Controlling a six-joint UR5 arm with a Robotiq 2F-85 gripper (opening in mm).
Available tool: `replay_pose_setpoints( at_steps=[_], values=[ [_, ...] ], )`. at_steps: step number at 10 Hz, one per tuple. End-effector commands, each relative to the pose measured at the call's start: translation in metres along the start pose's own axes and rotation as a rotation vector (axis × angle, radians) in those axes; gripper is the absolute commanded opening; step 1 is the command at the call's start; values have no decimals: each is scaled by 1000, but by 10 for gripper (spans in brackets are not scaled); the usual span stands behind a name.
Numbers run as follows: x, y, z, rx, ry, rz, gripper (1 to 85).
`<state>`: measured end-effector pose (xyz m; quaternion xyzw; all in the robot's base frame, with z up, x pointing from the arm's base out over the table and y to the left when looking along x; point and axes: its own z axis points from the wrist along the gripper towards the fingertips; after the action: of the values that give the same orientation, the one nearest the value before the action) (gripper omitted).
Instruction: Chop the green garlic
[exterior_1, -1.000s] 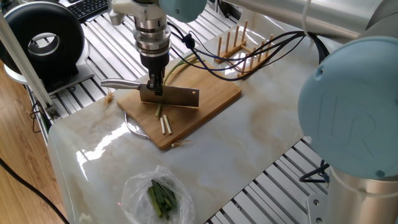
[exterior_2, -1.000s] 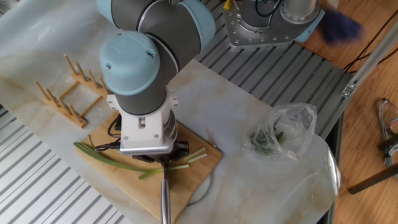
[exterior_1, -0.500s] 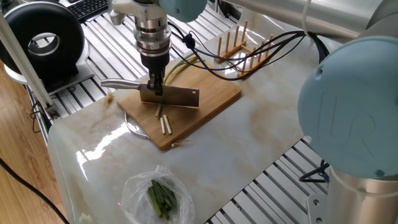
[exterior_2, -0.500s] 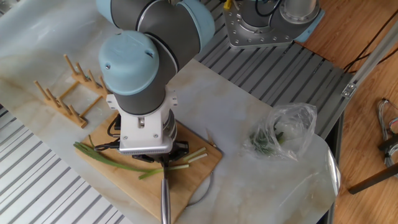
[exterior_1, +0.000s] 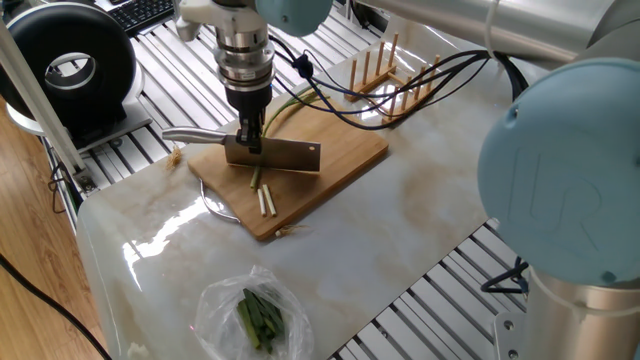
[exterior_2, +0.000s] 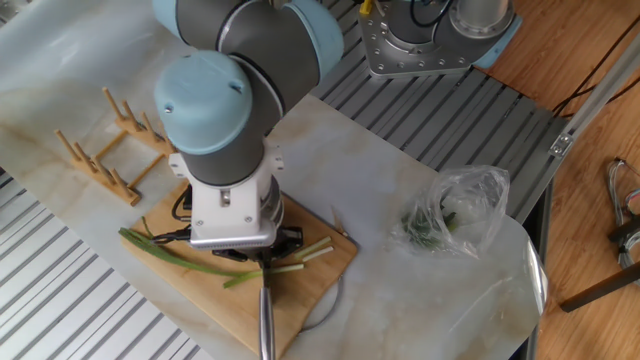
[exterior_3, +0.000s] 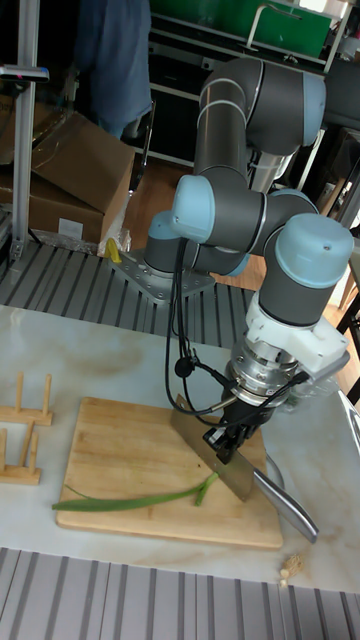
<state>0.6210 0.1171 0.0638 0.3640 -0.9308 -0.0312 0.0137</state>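
While the end effector (exterior_1: 249, 143) is clamped on a cleaver (exterior_1: 283, 155) whose edge rests across the green garlic (exterior_3: 130, 498) on the cutting board (exterior_1: 345, 160), a good cut calls for a straight downward press just beyond the cut sticks (exterior_1: 266, 201). Nearer on the surface (exterior_1: 400, 230), a clear plastic bag (exterior_1: 252, 312) holds dark green leaves.

Arm bent low, wrist vertical, claw (exterior_1: 250, 143) pointing straight down, fingers clamped together.
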Motion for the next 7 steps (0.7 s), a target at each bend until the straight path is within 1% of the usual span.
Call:
replay_pose_setpoints(
  at_steps=[1, 2, 4, 5, 6, 7],
  values=[
    [3, -1, -4, -32, -3, -4, 13],
    [-1, -1, 3, -36, -21, 2, 13],
    [-2, 0, 6, -33, -25, 6, 13],
    [-2, 1, 4, -37, -24, 7, 13],
    [0, 2, -2, -39, -20, 5, 13],
    [6, 2, -10, -50, -8, -1, 13]
  ],
)
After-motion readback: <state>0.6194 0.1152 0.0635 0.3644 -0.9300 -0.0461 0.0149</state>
